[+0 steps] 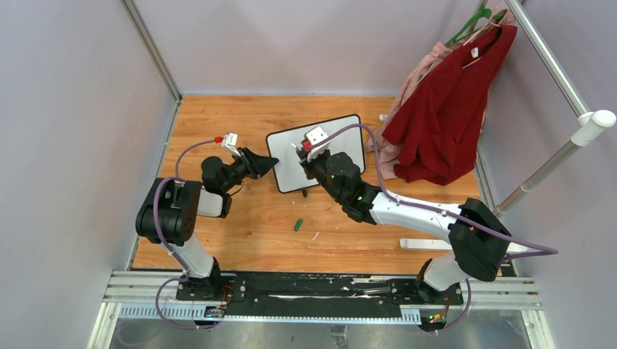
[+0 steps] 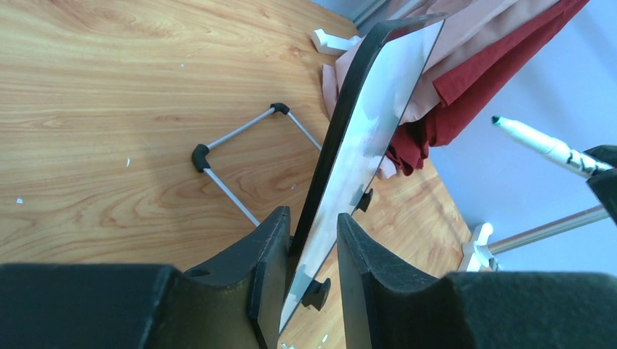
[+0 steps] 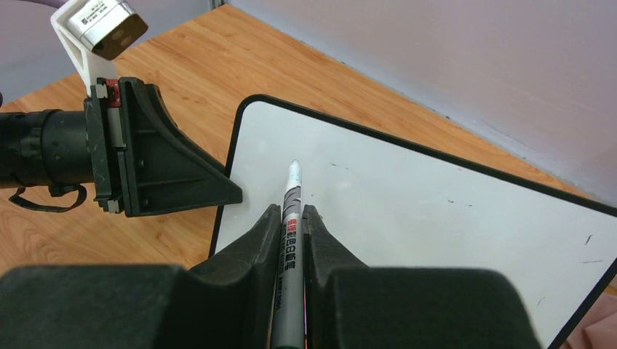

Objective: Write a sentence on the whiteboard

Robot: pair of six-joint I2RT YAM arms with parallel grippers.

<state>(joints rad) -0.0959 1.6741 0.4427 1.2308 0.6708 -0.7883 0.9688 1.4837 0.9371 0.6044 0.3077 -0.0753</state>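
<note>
Whiteboard [image 1: 287,156]: propped at a tilt on the wooden table [image 1: 247,116], its face white with a few faint specks.
Left gripper [image 2: 313,233]: jaws clamped on the whiteboard's left edge.
Right gripper [image 3: 291,218]: jaws pinched around a marker [image 3: 292,196], over the whiteboard.
Marker tip: by the whiteboard's left part, perhaps touching.
Red garment [image 1: 444,123]: right of the whiteboard.

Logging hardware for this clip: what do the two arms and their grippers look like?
Both arms pair white links with chunky black joint housings: left arm, right arm. The left gripper and right gripper each have two matte black, wedge-shaped fingers. A purple cable loops along each arm, and a small white camera block with a red part sits on each wrist.
</note>
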